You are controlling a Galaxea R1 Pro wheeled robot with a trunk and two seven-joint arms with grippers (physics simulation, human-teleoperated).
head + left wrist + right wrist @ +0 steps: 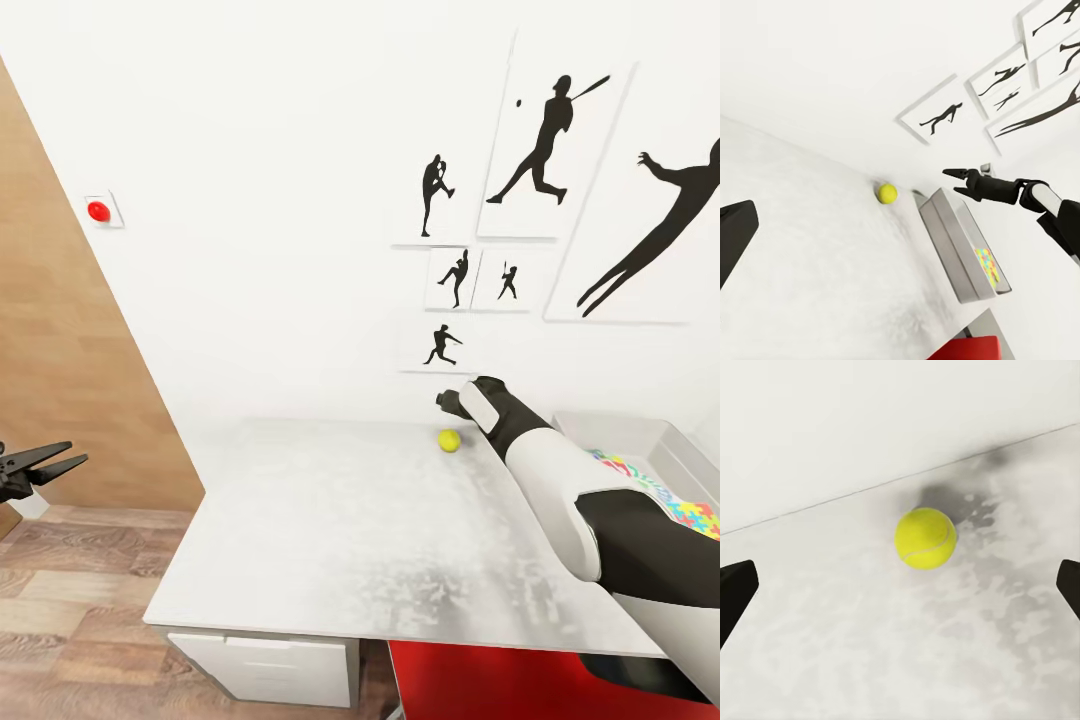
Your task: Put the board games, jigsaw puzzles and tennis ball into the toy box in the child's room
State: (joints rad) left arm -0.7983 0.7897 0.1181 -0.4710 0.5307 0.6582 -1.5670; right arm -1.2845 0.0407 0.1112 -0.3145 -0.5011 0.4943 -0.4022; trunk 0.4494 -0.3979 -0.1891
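Tennis ball (449,440) on the table (330,540) near the rear wall; toy box (958,251) to its right, apparently holding a jigsaw puzzle (665,498).

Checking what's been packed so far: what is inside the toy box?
The toy box holds a mosaic-patterned jigsaw puzzle. In the head view the right arm covers part of the box, so anything beneath stays hidden.

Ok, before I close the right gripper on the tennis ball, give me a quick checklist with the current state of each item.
1. Right gripper open: ok.
2. tennis ball lined up between its fingertips: ok.
3. Fingers around ball: not ok, apart.
4. Ball resting on the table near the wall: ok.
5. toy box beside the ball, open on top: ok.
6. Left gripper off the table's side, out of the path: ok.
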